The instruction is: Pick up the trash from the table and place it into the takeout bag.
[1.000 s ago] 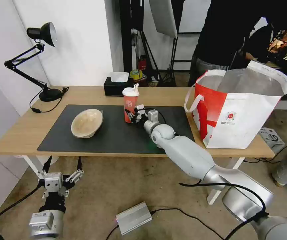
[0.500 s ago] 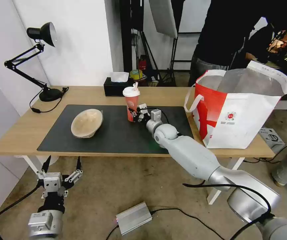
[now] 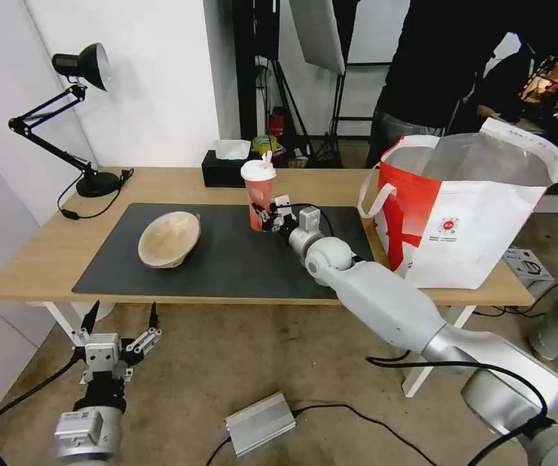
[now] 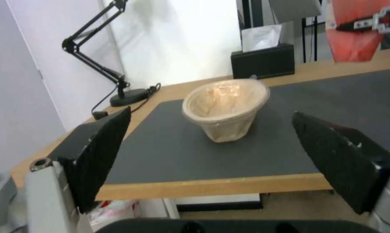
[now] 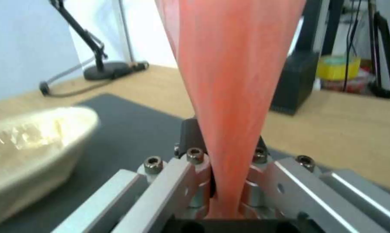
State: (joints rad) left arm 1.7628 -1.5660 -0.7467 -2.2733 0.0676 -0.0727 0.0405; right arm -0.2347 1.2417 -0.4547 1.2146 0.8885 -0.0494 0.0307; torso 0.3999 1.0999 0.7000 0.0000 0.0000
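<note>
Cup (image 3: 257, 195): red, lidded, clamped low in right claw (image 3: 267, 219) above mat; light, thin-walled, crushable, so grip gently. Bag (image 3: 467, 213) well apart, beyond arm. Left claw (image 3: 120, 330) spread, in front of table.

My right gripper (image 3: 267, 217) holds the red cup (image 3: 257, 196) near its bottom. The cup has a white lid and stands up straight over the back of the grey mat on the table (image 3: 182, 184). The tan bowl (image 3: 168, 239) sits tipped on the mat, well left of the cup. The big white bag (image 3: 467, 213) with a red side stands open at the table's right end.
</note>
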